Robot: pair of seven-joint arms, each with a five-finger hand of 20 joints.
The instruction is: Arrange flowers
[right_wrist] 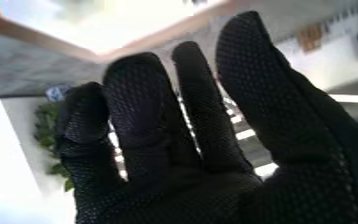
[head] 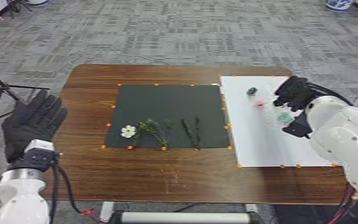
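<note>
1. Over the white board, near its far right part, the right hand has its fingers extended, loosely spread and slightly bent; I see nothing gripped in them, and cannot tell whether they touch the board
2. In the right wrist view, the glove is black knit with a fine pebbly mesh, the fingers long and round-tipped, with narrow gaps between them
3. Just left of the right hand lies a small pink flower, soft and blurry in outline; a little farther out than it is a dark green clump, compact and rounded
4. Close to the right hand, on the robot's side of its fingers, is a pale green thing; its shape and material are too unclear to tell
5. Well to the left of the right hand, on the dark mat, a white flower shows broad, rounded petals; to its right come thin, branching green sprigs, then slim, dark stems, roughly upright in the view
6. Left of that mat, well apart from the flowers, the left hand is wide open, flat, fingers straight, holding nothing
7. Between the two hands spreads the brown table, smooth wood with visible grain; small orange dots edge the matte, rectangular mat
</note>
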